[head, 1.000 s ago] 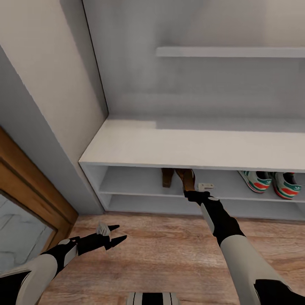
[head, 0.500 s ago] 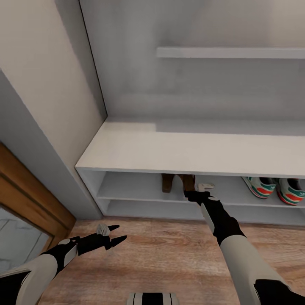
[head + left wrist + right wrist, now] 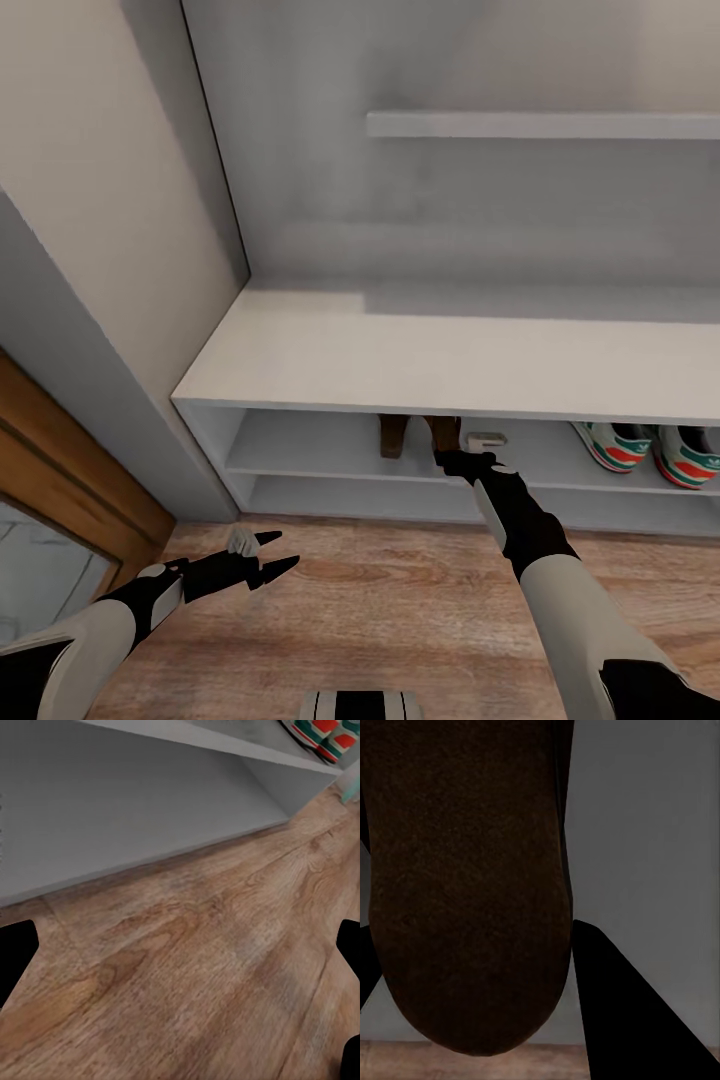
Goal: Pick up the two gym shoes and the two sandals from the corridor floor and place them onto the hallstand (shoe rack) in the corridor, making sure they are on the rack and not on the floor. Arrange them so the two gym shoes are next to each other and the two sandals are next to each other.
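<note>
Both gym shoes point(image 3: 612, 445) point(image 3: 685, 456) stand side by side at the right of the hallstand's point(image 3: 440, 365) upper open shelf; they also peek in as gym shoes point(image 3: 319, 730) in the left wrist view. On the same shelf, further left, stand the two sandals: one sandal point(image 3: 394, 435) alone, the other sandal point(image 3: 445, 433) close beside it, with my right gripper point(image 3: 452, 458) shut on its near end. Its dark brown underside, the sandal point(image 3: 472, 870), sits between the right gripper's point(image 3: 472, 934) fingers point(image 3: 615, 1005). My left gripper point(image 3: 283, 551) hovers open over the corridor floor point(image 3: 400, 600).
A wooden door frame point(image 3: 80, 470) and a grey wall edge stand at the left. A straight upper shelf point(image 3: 540, 124) hangs on the hallstand's back panel. The lower open shelf point(image 3: 350, 490) runs just above the floor point(image 3: 195, 975).
The held sandal has gone from tilted to straighter and deeper under the bench top, beside the other sandal. The head view has shifted a little; the left arm has not moved.
</note>
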You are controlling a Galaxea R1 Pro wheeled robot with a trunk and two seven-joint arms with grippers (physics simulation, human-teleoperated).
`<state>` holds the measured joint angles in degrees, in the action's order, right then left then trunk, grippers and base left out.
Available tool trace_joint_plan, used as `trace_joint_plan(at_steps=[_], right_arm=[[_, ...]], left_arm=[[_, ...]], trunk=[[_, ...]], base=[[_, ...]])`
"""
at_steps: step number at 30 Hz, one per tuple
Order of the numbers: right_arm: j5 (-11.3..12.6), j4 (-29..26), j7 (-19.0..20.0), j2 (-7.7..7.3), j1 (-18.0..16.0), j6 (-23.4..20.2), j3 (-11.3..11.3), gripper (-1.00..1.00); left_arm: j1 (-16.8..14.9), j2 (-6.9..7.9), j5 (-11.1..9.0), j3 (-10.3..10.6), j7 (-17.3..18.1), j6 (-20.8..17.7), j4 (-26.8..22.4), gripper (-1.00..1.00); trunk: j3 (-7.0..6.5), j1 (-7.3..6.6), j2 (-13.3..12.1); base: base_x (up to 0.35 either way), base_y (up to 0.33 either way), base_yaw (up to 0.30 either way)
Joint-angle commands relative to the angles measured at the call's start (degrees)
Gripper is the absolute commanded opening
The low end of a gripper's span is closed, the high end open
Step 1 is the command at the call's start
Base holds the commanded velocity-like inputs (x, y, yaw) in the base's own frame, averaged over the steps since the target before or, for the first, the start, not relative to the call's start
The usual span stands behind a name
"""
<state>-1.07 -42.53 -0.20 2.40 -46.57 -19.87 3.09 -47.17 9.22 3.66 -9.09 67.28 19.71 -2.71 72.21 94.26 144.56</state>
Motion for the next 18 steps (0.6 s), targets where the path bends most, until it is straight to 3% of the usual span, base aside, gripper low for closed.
trace_joint_plan(at_steps=[1,12,18], right_arm=[[0.1,-0.1,-0.06,0.06,-0.01,-0.35,0.16,-1.0],[0.1,-0.1,-0.06,0.06,-0.01,-0.35,0.16,-1.0],[0.1,-0.1,-0.06,0.06,-0.01,-0.35,0.16,-1.0]], left_arm=[[-0.03,0.01,0.39,-0.4,0.13,0.24,0.02,1.0],[-0.03,0.01,0.39,-0.37,0.13,0.24,0.01,1.0],[-0.03,0.01,0.39,-0.4,0.13,0.24,0.0,1.0]], trunk=[[0.04,-0.01,0.02],[0.04,-0.01,0.02],[0.04,-0.01,0.02]], base=[[0.138,0.0,0.0],[0.045,0.0,0.0],[0.166,0.0,0.0]])
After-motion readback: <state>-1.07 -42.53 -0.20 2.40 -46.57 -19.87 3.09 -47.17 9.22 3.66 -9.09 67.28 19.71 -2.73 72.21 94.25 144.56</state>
